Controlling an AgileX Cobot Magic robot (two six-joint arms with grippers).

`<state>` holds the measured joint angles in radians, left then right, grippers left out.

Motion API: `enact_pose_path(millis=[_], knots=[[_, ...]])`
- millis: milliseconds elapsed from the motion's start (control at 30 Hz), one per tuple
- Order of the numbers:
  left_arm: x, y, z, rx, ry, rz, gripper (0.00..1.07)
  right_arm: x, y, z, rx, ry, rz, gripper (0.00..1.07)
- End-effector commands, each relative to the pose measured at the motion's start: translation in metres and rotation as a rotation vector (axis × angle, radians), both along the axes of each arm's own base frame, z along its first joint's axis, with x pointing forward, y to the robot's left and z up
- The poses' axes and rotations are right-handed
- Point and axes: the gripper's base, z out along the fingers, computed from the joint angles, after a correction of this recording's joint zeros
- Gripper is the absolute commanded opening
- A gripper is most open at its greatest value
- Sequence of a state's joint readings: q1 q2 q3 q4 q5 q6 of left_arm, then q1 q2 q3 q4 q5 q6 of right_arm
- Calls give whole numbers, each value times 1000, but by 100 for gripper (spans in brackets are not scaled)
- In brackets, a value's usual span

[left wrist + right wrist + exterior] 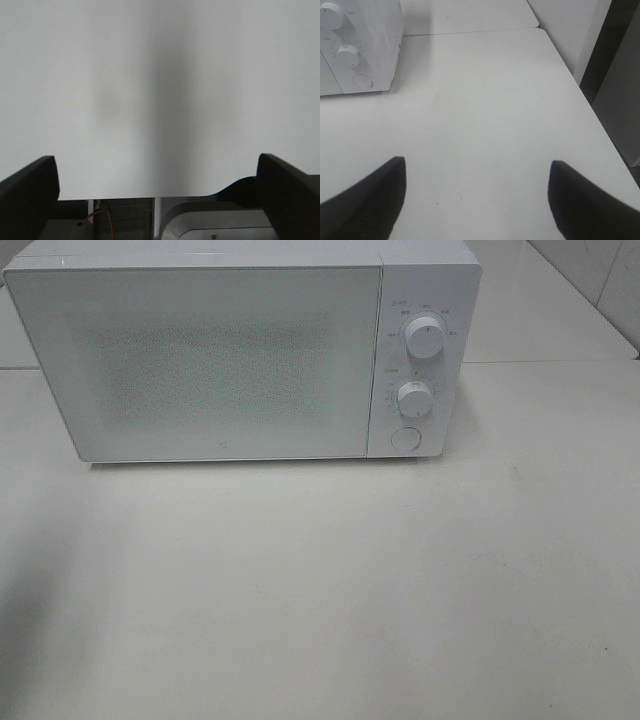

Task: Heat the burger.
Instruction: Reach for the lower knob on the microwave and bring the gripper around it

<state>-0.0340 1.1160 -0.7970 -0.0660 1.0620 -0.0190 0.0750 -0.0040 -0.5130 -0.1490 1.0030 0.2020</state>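
High camera: a white microwave (200, 350) sits at the far edge of the desk (320, 620), door shut. The burger is in no view, so I cannot tell where it is. The tiny writing by the top knob (425, 337) is too small to read.

Left wrist: my left end effector (155, 159) is spread apart over bare desk.

Right wrist: my right end effector (476, 164) is apart too, holding nothing. If I turn a knob now, I think the microwave might run empty.

closed white microwave (200, 360) with two knobs (425, 338) on white table (320, 590)
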Motion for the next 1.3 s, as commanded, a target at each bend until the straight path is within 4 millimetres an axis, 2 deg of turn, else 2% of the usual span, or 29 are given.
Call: enact_pose_path(millis=[33,167,267,333,700,1067,1267,1300], knots=[[-13,7,10,-22,-14,49,100,-4,0,0,-8,-29,-6,76],[-31,7,11,-16,-33,43,100,-4,0,0,-8,-29,-6,76],[-36,8,10,-11,-46,42,100,-4,0,0,-8,-29,-6,76],[-53,8,1,-2,-96,44,100,-4,0,0,-8,-29,-6,76],[-89,8,-12,5,-247,48,100,-4,0,0,-8,-29,-6,76],[-122,8,-4,1,-410,49,100,-4,0,0,-8,-29,-6,76],[-142,6,4,-16,-546,49,100,-4,0,0,-8,-29,-6,76],[-150,5,6,-34,-606,48,100,-4,0,0,-8,-29,-6,76]])
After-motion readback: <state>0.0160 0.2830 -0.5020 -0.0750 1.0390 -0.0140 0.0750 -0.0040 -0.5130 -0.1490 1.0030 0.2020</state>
